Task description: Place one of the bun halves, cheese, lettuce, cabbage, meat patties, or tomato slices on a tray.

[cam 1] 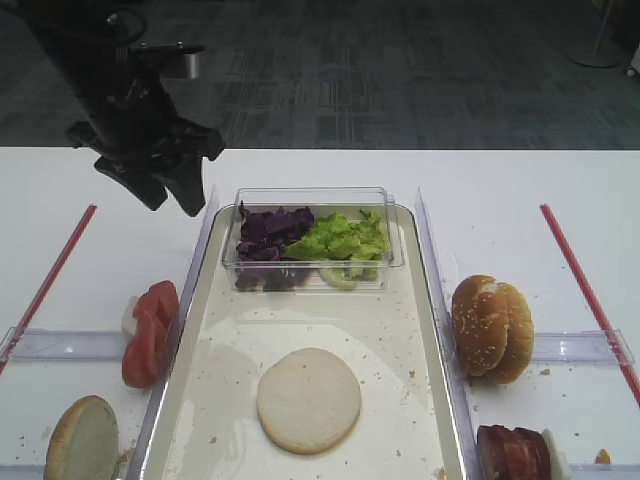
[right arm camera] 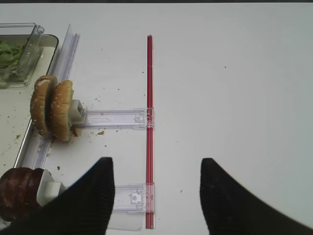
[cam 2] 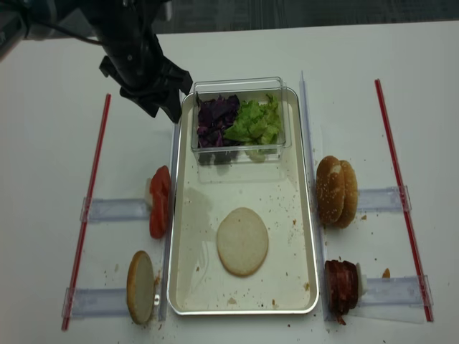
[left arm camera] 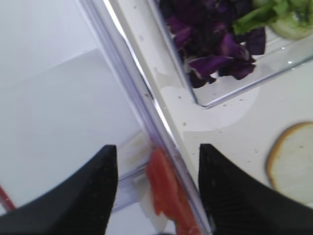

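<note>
Cream bun half [cam 1: 308, 399] on tray [cam 1: 420, 330] | both grippers [left arm camera: 156, 161] [right arm camera: 155, 169] seemingly apart, empty

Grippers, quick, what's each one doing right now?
Left gripper: open, holding nothing.
Right gripper: open, holding nothing.

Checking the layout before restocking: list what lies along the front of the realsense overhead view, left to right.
Left red strip → bun half standing on edge → tray with a flat bun half on it → meat patties → right red strip.
</note>
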`<state>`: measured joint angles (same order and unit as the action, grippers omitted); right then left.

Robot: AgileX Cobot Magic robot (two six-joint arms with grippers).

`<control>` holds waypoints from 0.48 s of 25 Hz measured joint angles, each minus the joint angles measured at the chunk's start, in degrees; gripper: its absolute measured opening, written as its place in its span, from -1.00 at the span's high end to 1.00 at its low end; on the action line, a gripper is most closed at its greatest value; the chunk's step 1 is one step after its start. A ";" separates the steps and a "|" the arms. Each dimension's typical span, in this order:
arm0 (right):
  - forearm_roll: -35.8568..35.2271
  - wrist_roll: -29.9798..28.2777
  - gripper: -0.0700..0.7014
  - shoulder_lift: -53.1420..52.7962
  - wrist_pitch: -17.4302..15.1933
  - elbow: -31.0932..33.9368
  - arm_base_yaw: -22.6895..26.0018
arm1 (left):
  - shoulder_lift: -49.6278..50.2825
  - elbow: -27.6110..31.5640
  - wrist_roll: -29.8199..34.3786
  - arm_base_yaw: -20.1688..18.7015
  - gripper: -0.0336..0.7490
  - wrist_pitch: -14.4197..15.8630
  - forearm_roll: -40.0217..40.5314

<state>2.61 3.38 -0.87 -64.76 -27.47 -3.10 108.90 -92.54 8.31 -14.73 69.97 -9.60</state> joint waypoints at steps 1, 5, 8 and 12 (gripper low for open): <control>0.00 0.00 -0.28 0.00 0.00 0.00 0.00 | 0.00 0.00 -0.43 0.00 0.03 0.00 1.40; 0.00 0.00 -0.28 0.00 0.00 0.00 0.00 | 0.00 0.00 -1.01 0.00 0.03 0.00 5.43; 0.00 0.00 -0.28 0.00 0.00 0.00 0.00 | 0.00 0.00 -1.10 0.00 0.01 0.00 6.57; 0.00 0.00 -0.28 0.00 0.00 0.00 0.00 | 0.00 0.00 -1.24 0.54 -0.13 0.07 6.79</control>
<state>2.61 3.38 -0.87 -64.76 -27.47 -3.10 108.90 -92.54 7.07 -14.19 70.03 -2.80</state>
